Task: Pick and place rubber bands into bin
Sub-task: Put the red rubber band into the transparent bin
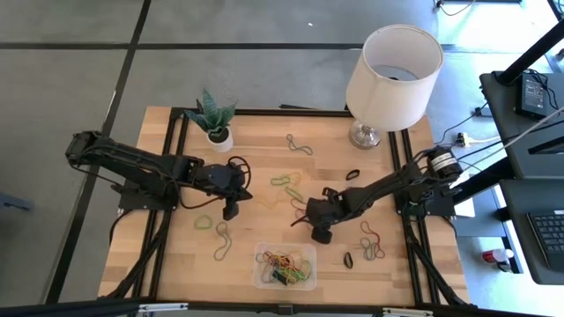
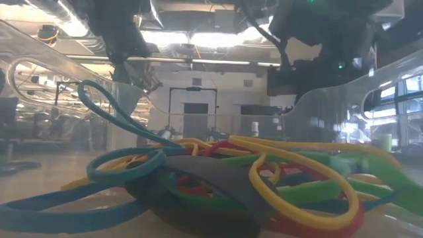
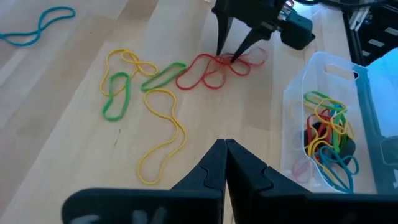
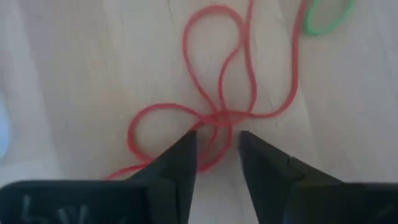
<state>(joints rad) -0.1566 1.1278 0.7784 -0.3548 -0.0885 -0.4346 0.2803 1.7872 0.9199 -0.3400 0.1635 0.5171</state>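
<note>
The clear bin (image 1: 261, 278) (image 3: 298, 106) sits at the table's near edge with several coloured rubber bands (image 1: 284, 264) (image 2: 251, 172) (image 3: 326, 134) lying in it. Just beyond it, a tangle of red rubber bands (image 3: 208, 71) (image 4: 217, 68) lies flat on the wood. My right gripper (image 1: 310, 220) (image 3: 231, 55) (image 4: 217, 142) is open, pointing steeply down, one finger on either side of the spot where the red strands cross. My left gripper (image 1: 231, 210) (image 3: 225, 152) hangs shut and empty above the table, left of the bands. My right gripper stands over the red strands' crossing (image 4: 219, 117) from above with its fingers (image 4: 186, 149) apart; I cannot tell whether the tips touch the band, which lies slack on the table.
Yellow and green bands (image 3: 143, 93) (image 1: 286, 185) lie beside the red ones, toward the far side. More loose bands lie right of the bin (image 1: 370, 242), left of it (image 1: 220, 239) and at the back (image 1: 300, 145). A lamp (image 1: 392, 66) and a potted plant (image 1: 214, 119) stand along the far edge.
</note>
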